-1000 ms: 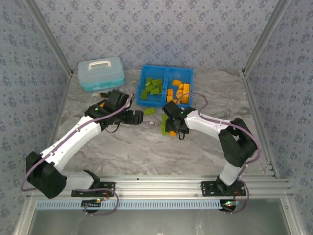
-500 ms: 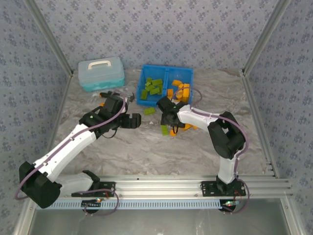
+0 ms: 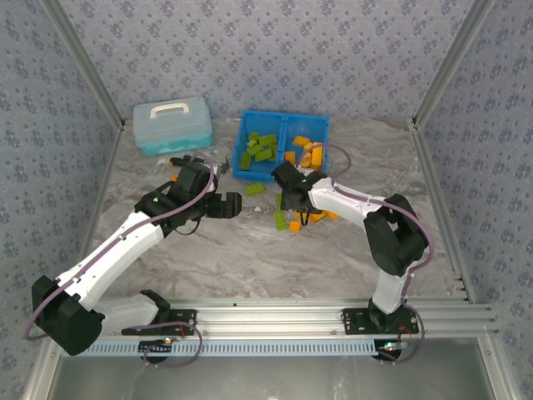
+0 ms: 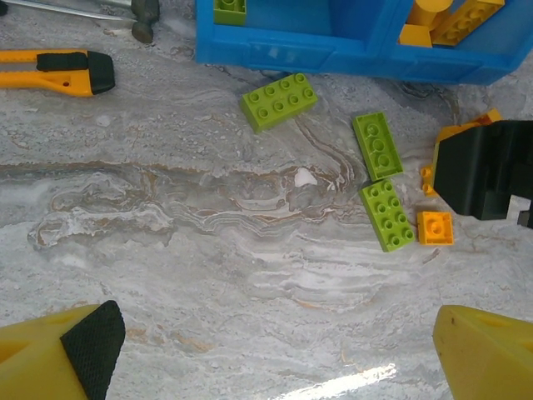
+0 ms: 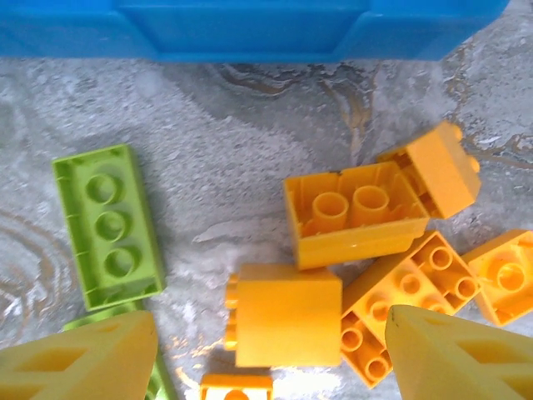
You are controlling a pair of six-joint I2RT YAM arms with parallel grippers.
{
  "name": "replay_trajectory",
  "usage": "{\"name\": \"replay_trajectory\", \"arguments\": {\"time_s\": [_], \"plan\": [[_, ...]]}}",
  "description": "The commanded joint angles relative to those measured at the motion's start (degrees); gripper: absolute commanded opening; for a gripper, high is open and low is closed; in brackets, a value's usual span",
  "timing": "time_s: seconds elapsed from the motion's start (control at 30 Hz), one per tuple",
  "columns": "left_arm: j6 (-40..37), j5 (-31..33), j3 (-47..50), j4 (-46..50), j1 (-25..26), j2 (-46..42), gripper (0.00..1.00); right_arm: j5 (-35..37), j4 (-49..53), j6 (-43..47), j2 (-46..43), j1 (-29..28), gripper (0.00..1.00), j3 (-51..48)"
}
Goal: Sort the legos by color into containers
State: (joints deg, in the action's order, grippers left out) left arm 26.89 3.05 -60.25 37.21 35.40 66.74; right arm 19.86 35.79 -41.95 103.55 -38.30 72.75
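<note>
**Left gripper** (image 4: 275, 367): released. The jaws are spread wide with nothing between them, over the bare marble-pattern table (image 4: 208, 275). In the top view it lies left of the loose bricks.

**Right gripper** (image 5: 271, 367): released. Its yellow fingers (image 5: 458, 354) stand apart on either side of an orange brick (image 5: 287, 325), with a gap showing on both sides. Whether the tips reach the table cannot be told.

**Blue bin** (image 3: 284, 117): at the far side of the table.
- The left compartment (image 3: 243, 143) holds green bricks.
- The right compartment (image 3: 323, 133) holds orange bricks.

**Loose legos**, all on the table in front of the bin:
- A green eight-stud brick (image 4: 279, 101), studs up, lies just beside the bin's near wall.
- A green upturned brick (image 4: 377, 146) and a green studs-up brick (image 4: 387, 215) lie almost end to end.
- A small orange brick (image 4: 435, 227) lies just beside the second of these.
- An orange cluster (image 5: 391, 250) lies under the right gripper. It includes an upturned hollow brick (image 5: 354, 212).

**Other items:**
- An orange-and-black utility knife (image 4: 54, 71) lies to the left of the bin.
- A light-blue lidded case (image 3: 172, 123) stands beside the bin, on its left.
</note>
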Motion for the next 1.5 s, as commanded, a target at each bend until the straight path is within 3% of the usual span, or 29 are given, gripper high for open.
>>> {"name": "replay_trajectory", "arguments": {"time_s": [0.0, 0.1, 0.23, 0.43, 0.57, 0.77, 0.87, 1.1, 1.33, 1.4, 1.47], "plan": [[0.8, 1.1, 0.0, -1.1, 0.3, -1.1, 0.98, -0.7, 0.0, 0.9, 2.9, 0.9, 0.76, -0.3], [0.9, 1.1, 0.0, -0.8, 0.4, -1.1, 0.98, -2.3, 0.0, 0.8, 6.1, 0.9, 0.72, 1.3], [0.7, 1.9, 0.3, -0.3, 0.5, -1.5, 0.98, -2.9, -1.1, 0.2, 7.5, 0.7, 0.53, 1.1], [0.8, 1.9, 0.7, -0.7, 0.5, -1.6, 0.98, -3.3, -0.6, -0.8, 7.5, 0.3, 0.38, 0.9], [0.7, 1.9, 0.8, -0.6, 0.5, -1.6, 0.99, -4.0, 0.6, -0.5, 2.3, 0.2, 0.35, 0.9], [0.7, 2.0, 0.9, -0.6, 0.5, -1.8, 0.99, -2.5, 2.2, 1.5, -9.6, 0.2, 0.36, 3.0], [1.0, 1.8, 0.9, -0.9, 0.5, -1.8, 0.99, -1.3, 1.8, 5.1, -10.2, 2.0, 0.37, 7.0], [1.9, 1.5, 0.8, -0.2, 0.9, -2.6, 0.99, 1.4, 2.1, 16.6, 5.7, 8.8, 0.37, 26.6], [3.8, 1.9, 3.5, 0.0, 1.3, -5.8, 0.99, -0.4, 6.6, 20.0, 23.0, 12.8, 0.41, 47.0], [4.0, 1.9, 3.9, 0.1, 1.3, -6.2, 0.99, -1.9, 9.2, 20.8, 26.7, 12.9, 0.48, 53.0], [3.8, 1.9, 3.9, 0.4, 1.4, -6.4, 0.99, -3.3, 13.7, 21.1, 28.8, 12.7, 0.66, 59.6]]}}
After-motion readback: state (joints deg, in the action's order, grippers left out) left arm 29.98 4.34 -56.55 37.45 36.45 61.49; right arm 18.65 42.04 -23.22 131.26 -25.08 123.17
